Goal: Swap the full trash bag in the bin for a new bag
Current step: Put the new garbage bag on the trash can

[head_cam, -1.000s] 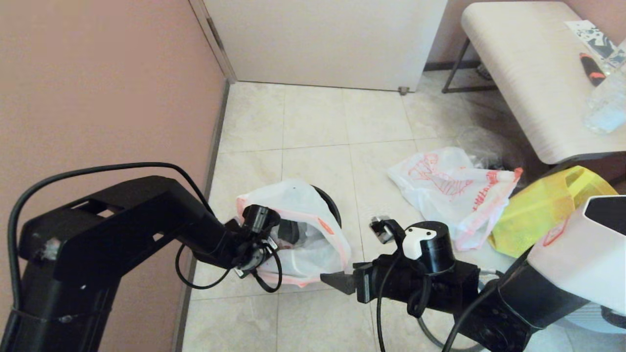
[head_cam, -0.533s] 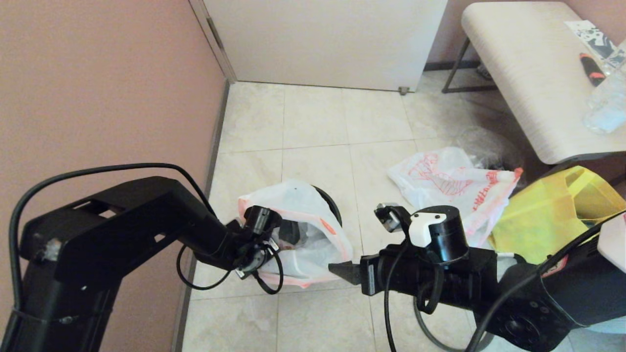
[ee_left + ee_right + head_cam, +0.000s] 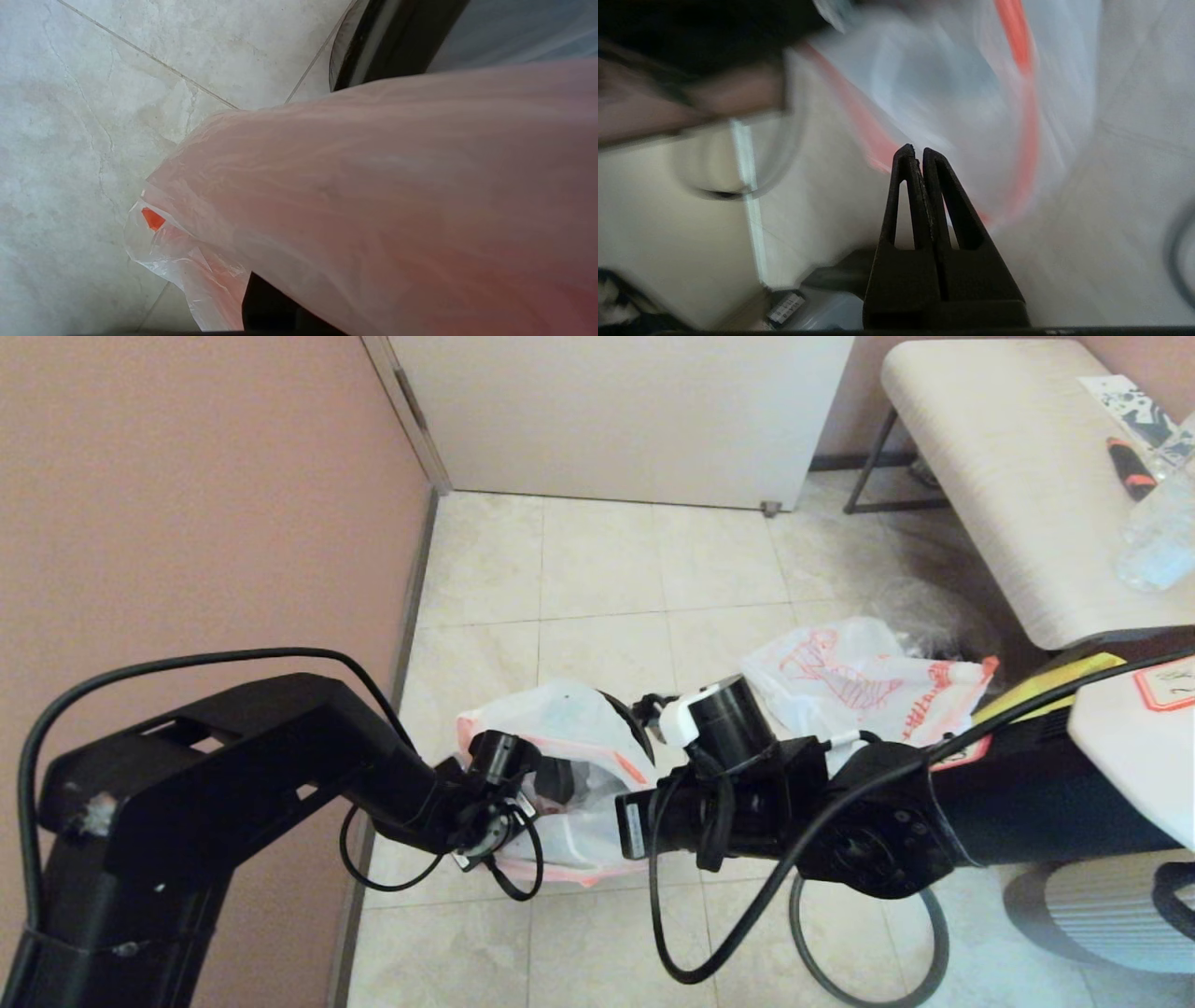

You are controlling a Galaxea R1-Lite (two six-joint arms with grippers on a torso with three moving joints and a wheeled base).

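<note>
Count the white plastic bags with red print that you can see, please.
2. One bag sits in the black bin, between both grippers. The other bag lies on the floor, beside the yellow tote. More may be hidden.

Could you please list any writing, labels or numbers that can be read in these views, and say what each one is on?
None can be read.
Red-orange characters on the flat bag: too small.
Red-bordered sticker on the right arm's white cover: writing illegible.
Small label near the right tool: blurred.
</note>
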